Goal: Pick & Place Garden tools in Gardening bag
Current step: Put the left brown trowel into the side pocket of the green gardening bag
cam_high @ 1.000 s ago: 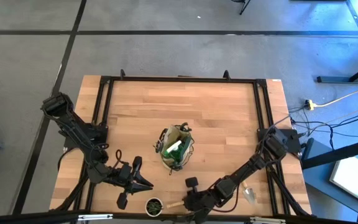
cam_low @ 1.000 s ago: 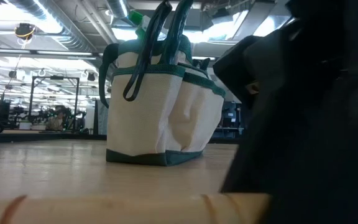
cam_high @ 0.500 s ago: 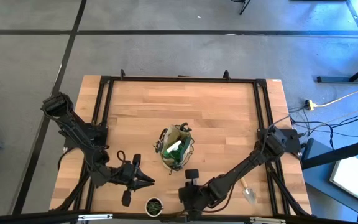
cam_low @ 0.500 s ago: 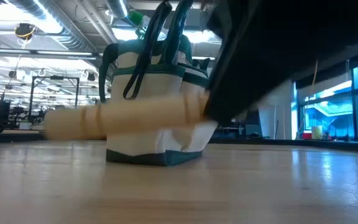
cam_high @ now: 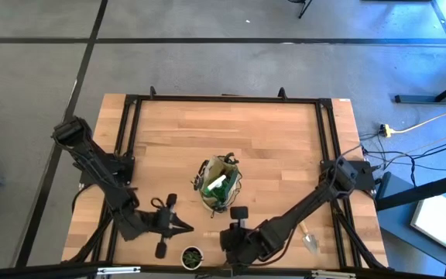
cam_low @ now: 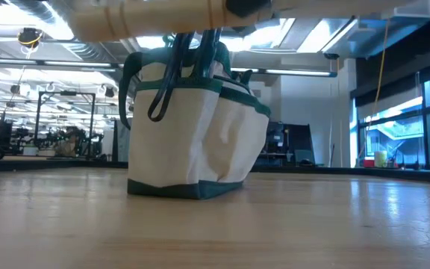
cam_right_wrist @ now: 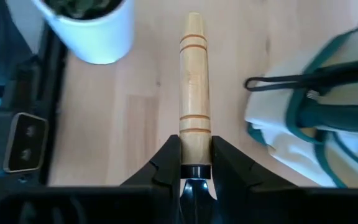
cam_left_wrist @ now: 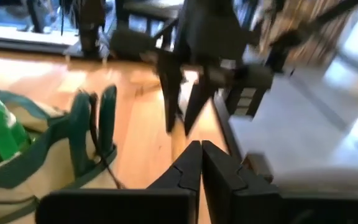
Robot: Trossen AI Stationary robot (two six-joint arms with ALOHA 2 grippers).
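Landmark: the gardening bag (cam_high: pixel 217 184) stands upright near the middle of the wooden table (cam_high: pixel 269 132), mouth up, dark green handles (cam_low: pixel 192 52) rising over it.

Bag contents: a green spray bottle (cam_high: pixel 211 184) with a white top shows in the mouth; other tools inside are too small to tell.

Right gripper (cam_right_wrist: pixel 195 163): on the near side of the bag, lifted off the table — its fingers are clamped on the ferrule end of a wooden-handled tool (cam_right_wrist: pixel 194 93).

Held tool: the pale handle with ringed grooves sticks out ahead of the fingers, level, above the bag's top in the low view; its metal end is hidden by the gripper.

Left gripper (cam_left_wrist: pixel 199 163): near the bag on its left side, well above the table, fingers pressed together with nothing between them.

Trowel (cam_high: pixel 310 239): lies flat on the table, well to the right of the bag, by the right arm.

Pot (cam_high: pixel 191 256): small round pot with a green plant, at the table's near edge, well apart from the bag.
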